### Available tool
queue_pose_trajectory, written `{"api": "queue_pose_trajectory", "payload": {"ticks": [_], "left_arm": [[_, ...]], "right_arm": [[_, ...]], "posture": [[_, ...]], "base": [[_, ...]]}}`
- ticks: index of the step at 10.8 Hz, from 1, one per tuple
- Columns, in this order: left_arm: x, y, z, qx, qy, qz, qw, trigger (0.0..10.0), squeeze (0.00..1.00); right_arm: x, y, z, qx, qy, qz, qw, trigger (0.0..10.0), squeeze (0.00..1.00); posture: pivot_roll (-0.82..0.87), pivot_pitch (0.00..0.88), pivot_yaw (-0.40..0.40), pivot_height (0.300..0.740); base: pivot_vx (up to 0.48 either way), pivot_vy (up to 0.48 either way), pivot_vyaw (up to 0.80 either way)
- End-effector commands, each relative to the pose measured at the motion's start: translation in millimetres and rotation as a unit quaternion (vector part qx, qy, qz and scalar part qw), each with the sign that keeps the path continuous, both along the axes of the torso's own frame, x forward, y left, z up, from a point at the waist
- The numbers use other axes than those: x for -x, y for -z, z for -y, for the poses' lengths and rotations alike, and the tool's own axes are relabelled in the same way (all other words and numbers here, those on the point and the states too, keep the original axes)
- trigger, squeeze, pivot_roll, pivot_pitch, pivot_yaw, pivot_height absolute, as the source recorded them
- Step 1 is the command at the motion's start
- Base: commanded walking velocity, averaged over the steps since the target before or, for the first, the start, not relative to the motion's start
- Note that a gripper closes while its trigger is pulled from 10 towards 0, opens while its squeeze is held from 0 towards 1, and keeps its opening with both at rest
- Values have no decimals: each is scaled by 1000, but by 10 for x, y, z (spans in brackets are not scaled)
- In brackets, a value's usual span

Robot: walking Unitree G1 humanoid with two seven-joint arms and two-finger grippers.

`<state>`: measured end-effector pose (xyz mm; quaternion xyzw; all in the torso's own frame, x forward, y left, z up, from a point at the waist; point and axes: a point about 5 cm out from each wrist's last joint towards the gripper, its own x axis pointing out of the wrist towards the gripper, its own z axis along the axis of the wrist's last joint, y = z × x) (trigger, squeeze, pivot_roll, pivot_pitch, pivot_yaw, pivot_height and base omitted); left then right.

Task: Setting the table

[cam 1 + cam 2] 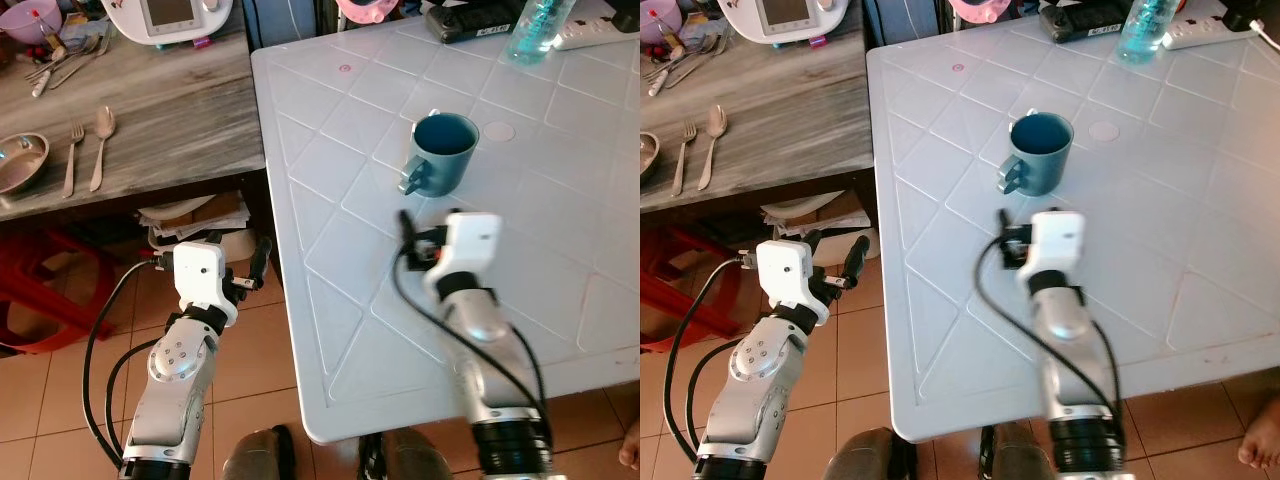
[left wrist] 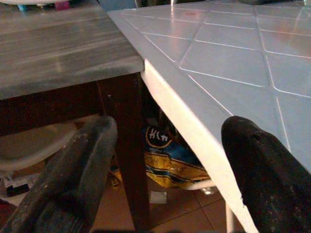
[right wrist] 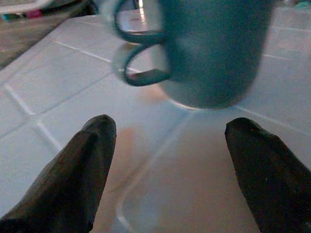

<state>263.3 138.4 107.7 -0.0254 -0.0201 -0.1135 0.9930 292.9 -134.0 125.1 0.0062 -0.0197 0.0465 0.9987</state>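
A teal mug [image 1: 445,150] stands upright on the white plastic table [image 1: 330,100], its handle turned to the left. My right gripper [image 3: 170,124] hovers low over the table just short of the mug, open, with the handle [image 3: 141,77] straight ahead and nothing between its fingers [image 3: 82,165]. A fork [image 1: 73,155] and a spoon [image 1: 101,145] lie side by side on the wooden table [image 1: 170,110] at the left, next to a small bowl [image 1: 20,160]. My left gripper [image 1: 240,258] is open and empty, at about tabletop height in the gap between the two tables.
A water bottle [image 1: 540,25], a power strip [image 1: 600,30] and a black device [image 1: 470,20] line the white table's far edge. A kitchen appliance [image 1: 170,18] and more cutlery [image 1: 60,60] sit on the wooden table. Papers [image 1: 195,212] and a red stool [image 1: 40,290] lie below. A person's foot [image 1: 1260,440] is at right.
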Motion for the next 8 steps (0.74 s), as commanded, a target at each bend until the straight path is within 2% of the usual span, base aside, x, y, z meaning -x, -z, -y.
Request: {"api": "queue_pose_trajectory", "payload": {"ticks": [1, 5, 8], "left_arm": [[26, -11, -42, -2, -3, -1, 1000, 10000, 0], [31, 0, 20, 4, 4, -3, 1000, 10000, 0], [44, 5, 22, 6, 5, -4, 1000, 10000, 0]], "right_arm": [[24, 51, -100, -4, -22, -18, 1000, 10000, 0], [-170, -190, -265, 4, -53, 23, 998, 10000, 0], [-272, -279, -356, 4, -61, 35, 997, 10000, 0]], "posture": [[0, 201, 86, 740], [-9, 209, 81, 740], [-2, 212, 79, 740]], "base": [[0, 0, 0], [0, 0, 0], [0, 0, 0]]}}
